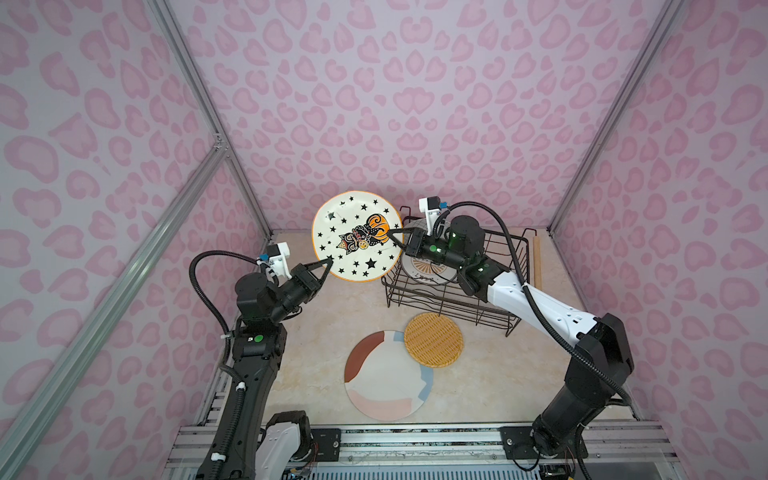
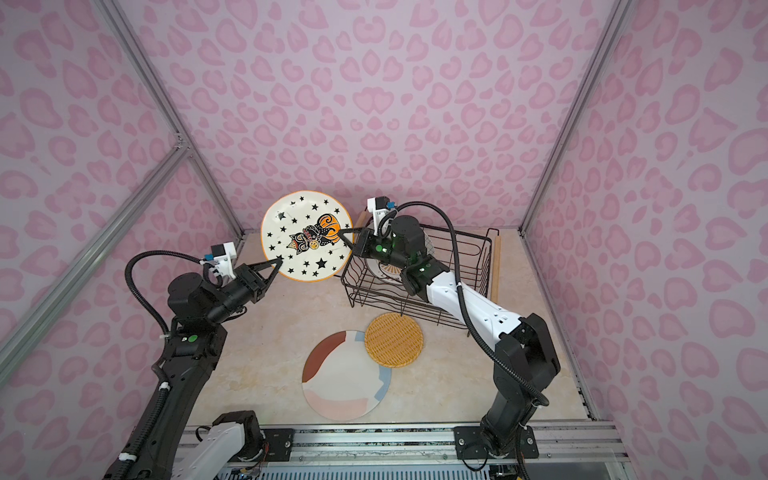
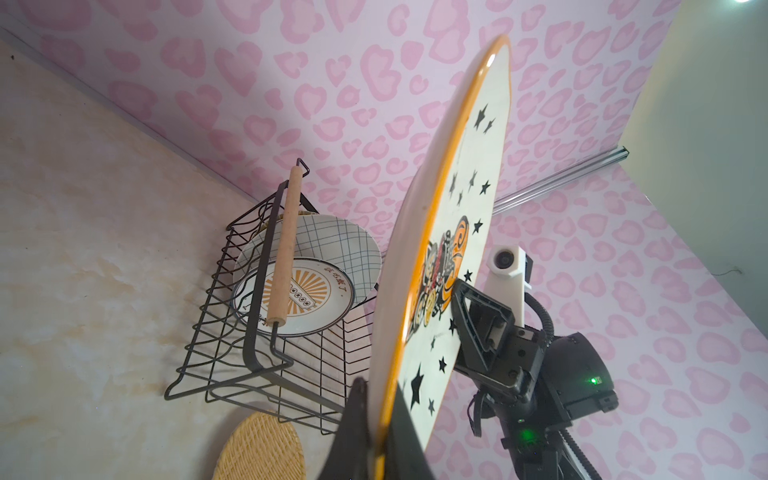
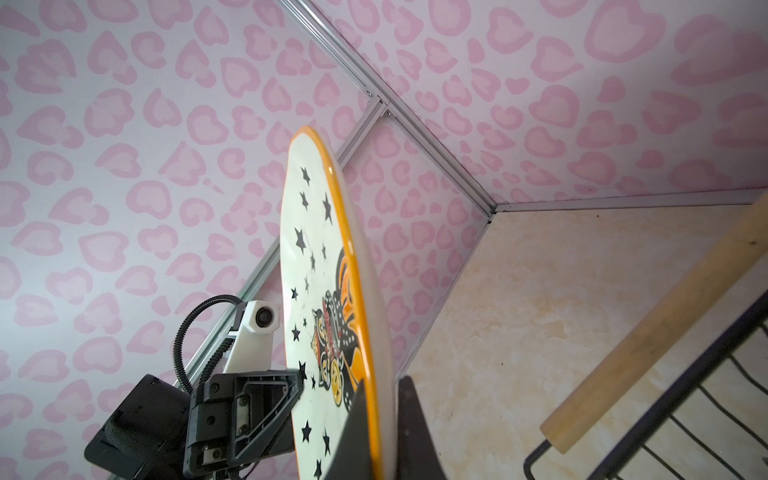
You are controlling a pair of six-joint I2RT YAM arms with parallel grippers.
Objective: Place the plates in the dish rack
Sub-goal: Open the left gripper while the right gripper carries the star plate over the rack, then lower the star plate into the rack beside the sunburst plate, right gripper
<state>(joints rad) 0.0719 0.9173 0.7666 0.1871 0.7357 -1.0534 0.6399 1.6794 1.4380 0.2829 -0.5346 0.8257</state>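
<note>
While the star plate point(image 1: 353, 232) is aloft mid-frame, the left gripper point(image 1: 330, 261) pinches its lower-left rim. The right gripper point(image 1: 390, 235) clamps its right rim, beside the dish rack point(image 1: 537, 262).

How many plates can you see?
5: star plate held in the air, grid plate and sunburst plate in the dish rack, woven plate and pastel plate on the table. Others may hide inside.
</note>
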